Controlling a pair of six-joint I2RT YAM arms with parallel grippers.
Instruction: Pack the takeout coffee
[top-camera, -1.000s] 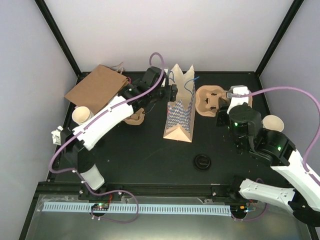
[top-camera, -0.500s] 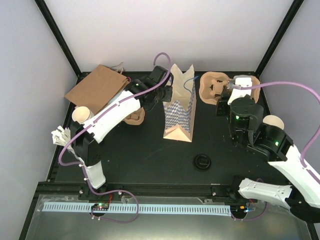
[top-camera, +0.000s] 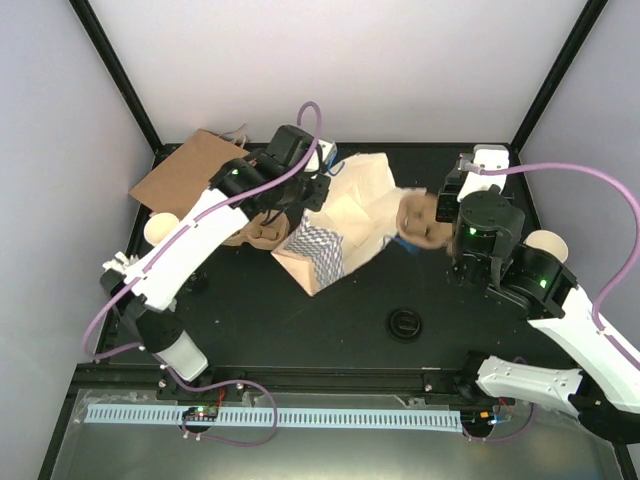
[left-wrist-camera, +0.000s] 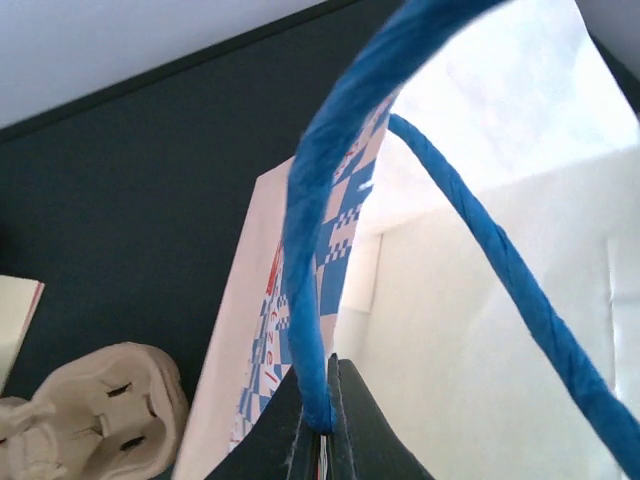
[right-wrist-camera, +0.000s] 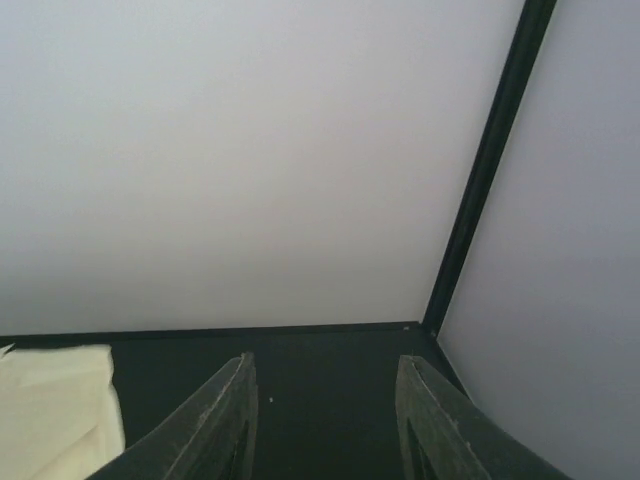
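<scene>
Loose black lid: the closest item, alone on the bare table (top-camera: 250, 320). It sits not far from the near edge, right of middle, well apart from both tools. From above it's just a round black disc w/ a raised ring + small centre boss. It lies flat on the table, no cup below.

Handling, as a judgement: the plastic lid is slick. Best hold is across the lid rim, gentle.

Further back are two unlidded cream cups, one at the left edge (top-camera: 160, 228) and one at the right edge (top-camera: 545, 245).

Mid-table, the checked bag (top-camera: 335, 235) is tipped well off upright. The left tool (left-wrist-camera: 322, 425) is clenched on its blue handle (left-wrist-camera: 310, 230), and that wrist view looks into the white interior. One pulp carrier (top-camera: 425, 220) touches the bag's right side; a second carrier (top-camera: 255, 232) lies under the left arm.

The right tool (right-wrist-camera: 325, 425) has its fingers apart w/ nothing btwn them and faces the far-right corner.

A brown bag (top-camera: 190, 175) lies flat at the far-left corner.
</scene>
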